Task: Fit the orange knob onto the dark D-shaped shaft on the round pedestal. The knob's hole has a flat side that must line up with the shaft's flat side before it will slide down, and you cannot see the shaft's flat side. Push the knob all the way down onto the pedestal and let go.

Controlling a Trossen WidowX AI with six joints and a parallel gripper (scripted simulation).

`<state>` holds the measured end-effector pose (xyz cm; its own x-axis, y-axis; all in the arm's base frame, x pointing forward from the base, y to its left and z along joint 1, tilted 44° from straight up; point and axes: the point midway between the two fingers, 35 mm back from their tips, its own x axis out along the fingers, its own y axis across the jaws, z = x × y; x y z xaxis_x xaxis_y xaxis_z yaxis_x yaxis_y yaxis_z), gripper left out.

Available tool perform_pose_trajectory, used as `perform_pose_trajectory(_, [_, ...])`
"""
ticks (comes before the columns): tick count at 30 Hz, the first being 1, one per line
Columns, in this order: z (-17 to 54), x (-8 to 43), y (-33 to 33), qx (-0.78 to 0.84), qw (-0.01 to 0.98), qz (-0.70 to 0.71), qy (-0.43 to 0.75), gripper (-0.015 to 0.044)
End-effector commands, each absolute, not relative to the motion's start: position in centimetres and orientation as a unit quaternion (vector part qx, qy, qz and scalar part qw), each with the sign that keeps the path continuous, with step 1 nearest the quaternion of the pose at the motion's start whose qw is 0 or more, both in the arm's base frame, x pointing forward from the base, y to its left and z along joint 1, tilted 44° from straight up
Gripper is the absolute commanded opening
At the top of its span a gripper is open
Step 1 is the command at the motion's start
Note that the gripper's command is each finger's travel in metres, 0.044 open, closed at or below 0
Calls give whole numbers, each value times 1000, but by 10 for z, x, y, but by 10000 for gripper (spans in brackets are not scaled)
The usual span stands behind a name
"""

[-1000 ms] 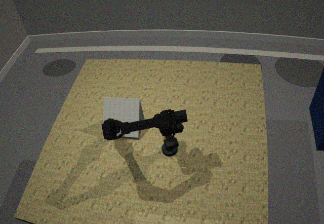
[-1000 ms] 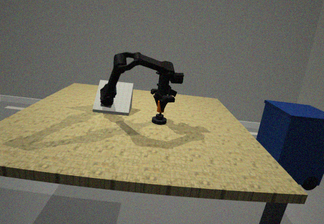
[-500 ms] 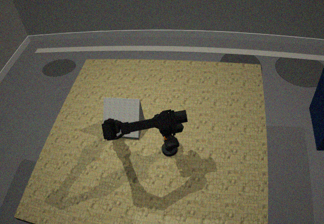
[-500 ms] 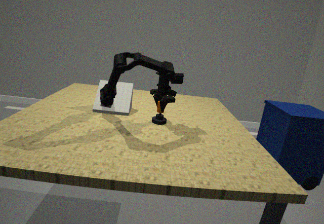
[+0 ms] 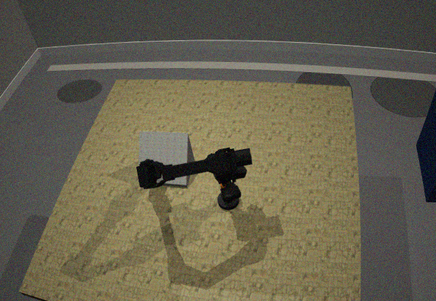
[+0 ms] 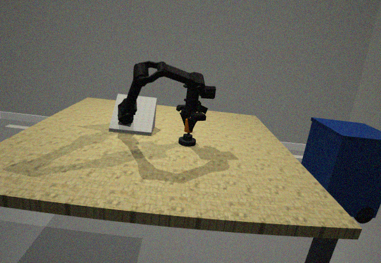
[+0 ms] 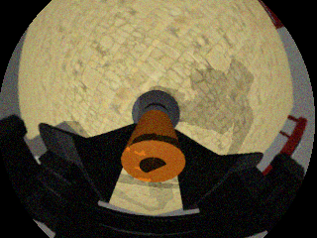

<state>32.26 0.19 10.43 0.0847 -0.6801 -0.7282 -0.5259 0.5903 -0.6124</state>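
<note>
The orange knob (image 6: 186,126) (image 7: 153,130) (image 5: 222,185) is upright between the fingers of my gripper (image 6: 188,127) (image 7: 155,130), which is shut on it. In the wrist view its open top end shows a dark D-shaped hole. The round dark pedestal (image 5: 227,203) (image 6: 187,142) (image 7: 169,109) stands on the table right below the knob. In the exterior view the knob's lower end is above the pedestal's raised middle, at the top of the short dark shaft (image 6: 187,133). Whether the shaft's tip is inside the knob I cannot tell. The shaft's flat side is hidden.
A light grey slanted block (image 5: 163,146) (image 6: 144,113) stands behind the arm's base, on the wood-coloured table (image 5: 299,143) (image 6: 246,168). A blue bin (image 5: 430,156) (image 6: 332,152) stands off the table's right side. The arm's shadows fall across the table.
</note>
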Motion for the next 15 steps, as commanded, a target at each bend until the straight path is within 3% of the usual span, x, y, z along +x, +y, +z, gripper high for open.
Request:
perform_pose_trajectory(1, [106, 323, 5, -449, 586, -67, 672, 0])
perform_pose_trajectory(15, [104, 323, 4, -507, 536, 4, 675, 0])
